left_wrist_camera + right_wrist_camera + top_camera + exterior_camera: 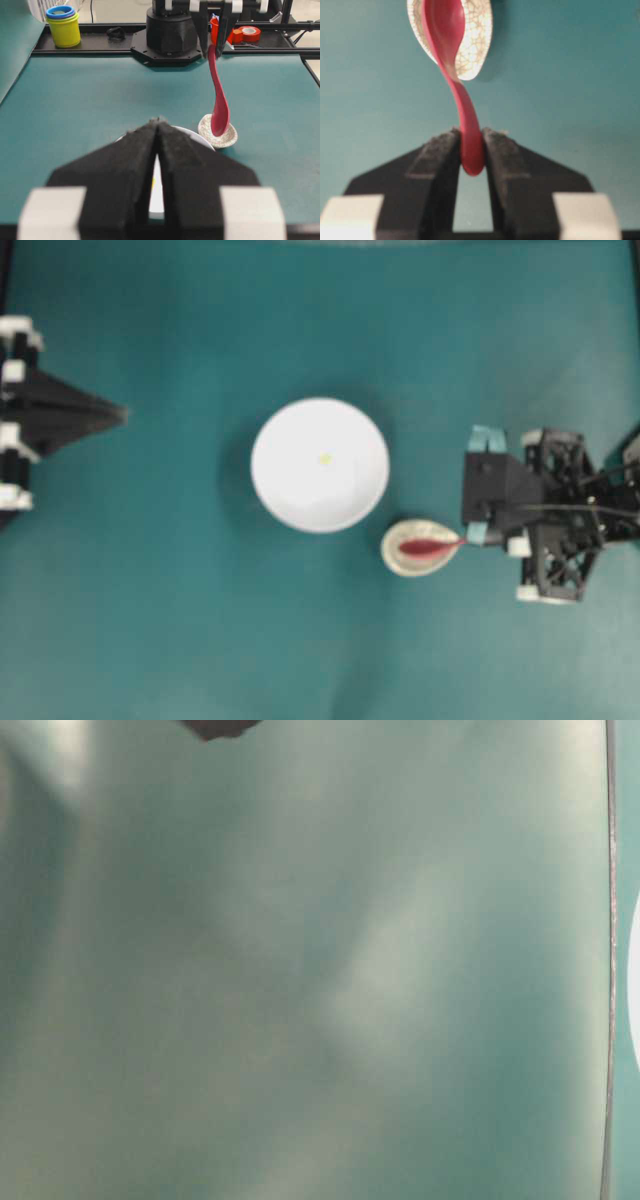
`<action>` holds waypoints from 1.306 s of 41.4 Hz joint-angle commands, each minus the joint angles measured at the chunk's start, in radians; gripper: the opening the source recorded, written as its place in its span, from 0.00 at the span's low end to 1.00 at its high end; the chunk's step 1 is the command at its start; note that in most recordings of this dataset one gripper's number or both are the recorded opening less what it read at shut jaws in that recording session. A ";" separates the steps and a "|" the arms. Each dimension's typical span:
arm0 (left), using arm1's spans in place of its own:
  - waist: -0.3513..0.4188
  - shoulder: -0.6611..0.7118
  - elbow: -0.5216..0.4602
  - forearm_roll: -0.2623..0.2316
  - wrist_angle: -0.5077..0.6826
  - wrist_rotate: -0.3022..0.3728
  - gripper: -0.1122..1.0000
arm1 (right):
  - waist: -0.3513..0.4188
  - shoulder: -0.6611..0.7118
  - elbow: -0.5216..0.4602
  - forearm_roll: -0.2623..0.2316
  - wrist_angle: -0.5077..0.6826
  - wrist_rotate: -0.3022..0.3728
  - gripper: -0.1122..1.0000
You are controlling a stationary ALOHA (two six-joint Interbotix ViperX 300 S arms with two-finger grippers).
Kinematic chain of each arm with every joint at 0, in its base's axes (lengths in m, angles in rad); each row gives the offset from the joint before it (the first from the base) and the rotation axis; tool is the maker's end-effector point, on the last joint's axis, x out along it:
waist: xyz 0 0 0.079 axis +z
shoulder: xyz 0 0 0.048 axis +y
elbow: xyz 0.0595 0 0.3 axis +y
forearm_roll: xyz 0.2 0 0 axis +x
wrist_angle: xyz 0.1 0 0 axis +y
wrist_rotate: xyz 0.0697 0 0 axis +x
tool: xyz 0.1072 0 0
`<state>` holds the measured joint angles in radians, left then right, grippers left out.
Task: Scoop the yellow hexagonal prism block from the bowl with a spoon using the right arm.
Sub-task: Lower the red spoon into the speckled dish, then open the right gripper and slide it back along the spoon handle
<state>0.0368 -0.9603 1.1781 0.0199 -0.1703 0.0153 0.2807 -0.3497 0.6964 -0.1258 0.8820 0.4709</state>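
The white bowl (290, 490) stands mid-table with the tiny yellow hexagonal block (324, 458) near its centre. The pink-red spoon (428, 545) has its scoop over the small speckled spoon rest (400, 558), right of the bowl. My right gripper (466, 539) is shut on the spoon's handle end (471, 150), and the handle slopes up from the rest (477, 35). I cannot tell whether the scoop touches the rest. My left gripper (122, 414) is shut and empty at the far left, apart from the bowl. In the left wrist view its tips (158, 121) hide most of the bowl (197, 136).
Stacked yellow and blue cups (64, 25) and orange tape rolls (247, 34) sit on the black rail behind the right arm's base (172, 35). The table-level view shows mostly blurred teal surface.
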 commanded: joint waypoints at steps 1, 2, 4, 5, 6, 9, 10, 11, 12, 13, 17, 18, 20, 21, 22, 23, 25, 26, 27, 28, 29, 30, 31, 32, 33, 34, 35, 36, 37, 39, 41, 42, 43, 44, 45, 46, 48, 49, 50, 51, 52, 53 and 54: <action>0.000 0.009 -0.018 -0.002 -0.009 -0.002 0.11 | 0.002 -0.018 0.012 0.000 -0.037 0.002 0.27; 0.002 0.009 -0.018 -0.002 -0.009 -0.002 0.11 | 0.002 -0.020 0.020 0.000 -0.043 0.002 0.26; 0.000 0.009 -0.018 -0.002 -0.009 -0.002 0.11 | 0.002 -0.020 0.029 -0.002 -0.046 0.002 0.24; 0.002 0.009 -0.018 -0.002 -0.009 -0.002 0.11 | 0.003 -0.018 0.031 -0.002 -0.046 0.002 0.24; 0.002 0.009 -0.018 -0.002 -0.009 -0.002 0.11 | 0.003 -0.018 0.034 -0.003 -0.046 0.002 0.24; 0.000 0.009 -0.018 -0.002 -0.009 -0.002 0.11 | 0.003 -0.018 0.038 -0.006 -0.046 0.002 0.24; 0.002 0.009 -0.018 -0.002 -0.009 -0.002 0.11 | 0.003 -0.018 0.038 -0.006 -0.046 0.002 0.24; 0.002 0.009 -0.018 -0.002 -0.009 -0.002 0.11 | 0.002 -0.018 0.038 -0.008 -0.046 0.002 0.24; 0.002 0.009 -0.018 -0.002 -0.009 -0.002 0.11 | 0.002 -0.018 0.038 -0.008 -0.046 0.002 0.24; 0.002 0.009 -0.018 -0.002 -0.009 -0.002 0.11 | 0.002 -0.018 0.038 -0.008 -0.044 0.002 0.24; 0.002 0.009 -0.018 -0.002 -0.009 -0.002 0.11 | 0.002 -0.020 0.037 -0.009 -0.044 0.006 0.25; 0.002 0.009 -0.018 -0.002 -0.009 -0.002 0.11 | 0.003 -0.020 0.037 -0.009 -0.044 0.008 0.25; 0.000 0.009 -0.018 -0.002 -0.009 -0.002 0.11 | 0.002 -0.018 0.037 -0.009 -0.044 0.012 0.25; 0.000 0.009 -0.018 -0.002 -0.009 -0.002 0.11 | 0.002 -0.018 0.037 -0.009 -0.044 0.015 0.25; 0.002 0.009 -0.018 -0.002 -0.009 -0.002 0.11 | 0.002 -0.018 0.037 -0.008 -0.044 0.020 0.25; 0.002 0.009 -0.018 -0.003 -0.009 -0.002 0.11 | 0.002 -0.018 0.035 -0.008 -0.044 0.023 0.25; 0.002 0.009 -0.018 -0.002 -0.009 -0.002 0.11 | 0.002 -0.020 0.035 -0.008 -0.044 0.032 0.26; 0.000 0.009 -0.018 -0.002 -0.009 -0.002 0.11 | 0.002 -0.018 0.035 -0.008 -0.044 0.035 0.26; 0.002 0.009 -0.018 -0.002 -0.009 -0.002 0.11 | 0.002 -0.020 0.035 -0.008 -0.044 0.043 0.28; 0.000 0.009 -0.018 -0.002 -0.009 -0.002 0.11 | 0.002 -0.020 0.035 -0.009 -0.044 0.046 0.29; 0.002 0.009 -0.018 -0.002 -0.009 -0.002 0.11 | 0.000 -0.020 0.035 -0.008 -0.044 0.052 0.31; 0.000 0.009 -0.018 -0.002 -0.009 -0.002 0.11 | 0.002 -0.018 0.035 -0.008 -0.044 0.055 0.33; 0.002 0.009 -0.018 -0.002 -0.009 -0.002 0.11 | 0.002 -0.020 0.035 -0.008 -0.044 0.058 0.35; 0.002 0.009 -0.018 -0.003 -0.009 -0.002 0.11 | 0.002 -0.018 0.037 -0.009 -0.044 0.061 0.38; 0.002 0.009 -0.018 -0.002 -0.009 -0.002 0.11 | 0.002 -0.020 0.035 -0.008 -0.044 0.063 0.41; 0.000 0.009 -0.018 -0.002 -0.009 -0.002 0.11 | 0.002 -0.018 0.035 -0.009 -0.044 0.063 0.44; 0.000 0.009 -0.018 -0.003 -0.009 -0.002 0.11 | 0.002 -0.020 0.035 -0.009 -0.044 0.063 0.47; 0.000 0.009 -0.018 -0.002 -0.009 -0.002 0.11 | 0.002 -0.018 0.035 -0.009 -0.044 0.063 0.49; 0.002 0.009 -0.018 -0.002 -0.009 -0.002 0.11 | 0.002 -0.018 0.035 -0.009 -0.044 0.063 0.51; 0.002 0.009 -0.018 -0.002 -0.009 -0.002 0.11 | 0.000 -0.020 0.035 -0.009 -0.044 0.063 0.54; 0.000 0.009 -0.018 -0.003 -0.009 -0.005 0.11 | 0.002 -0.020 0.037 -0.011 -0.044 0.063 0.55; 0.000 0.009 -0.018 -0.002 -0.009 -0.008 0.11 | 0.000 -0.020 0.037 -0.011 -0.044 0.063 0.54; 0.000 0.009 -0.018 -0.002 -0.009 -0.011 0.11 | 0.002 -0.020 0.035 -0.012 -0.044 0.063 0.54; 0.000 0.009 -0.018 -0.002 -0.009 -0.011 0.11 | 0.000 -0.020 0.037 -0.014 -0.044 0.063 0.54; 0.002 0.009 -0.018 -0.002 -0.009 -0.014 0.11 | 0.000 -0.021 0.038 -0.015 -0.049 0.063 0.54; 0.002 0.009 -0.020 -0.002 -0.009 -0.014 0.11 | 0.000 -0.023 0.038 -0.018 -0.051 0.063 0.54; 0.000 0.009 -0.018 -0.002 -0.009 -0.014 0.11 | 0.000 -0.029 0.038 -0.029 -0.060 0.063 0.54; 0.002 0.009 -0.018 -0.002 -0.009 -0.014 0.11 | 0.000 -0.031 0.040 -0.035 -0.064 0.063 0.54; 0.000 0.009 -0.018 -0.003 -0.009 -0.015 0.11 | 0.000 -0.035 0.041 -0.044 -0.075 0.064 0.54; 0.000 0.009 -0.020 -0.002 -0.009 -0.015 0.11 | 0.000 -0.038 0.043 -0.054 -0.084 0.064 0.54; 0.000 0.009 -0.020 -0.003 -0.009 -0.014 0.11 | -0.002 -0.043 0.048 -0.066 -0.103 0.066 0.54; 0.000 0.009 -0.018 -0.002 -0.009 -0.014 0.11 | -0.003 -0.046 0.051 -0.074 -0.117 0.066 0.54; 0.002 0.009 -0.020 -0.002 -0.009 -0.014 0.11 | -0.003 -0.052 0.055 -0.083 -0.143 0.066 0.54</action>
<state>0.0368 -0.9603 1.1781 0.0184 -0.1703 0.0015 0.2807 -0.3743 0.7532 -0.1825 0.7885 0.5354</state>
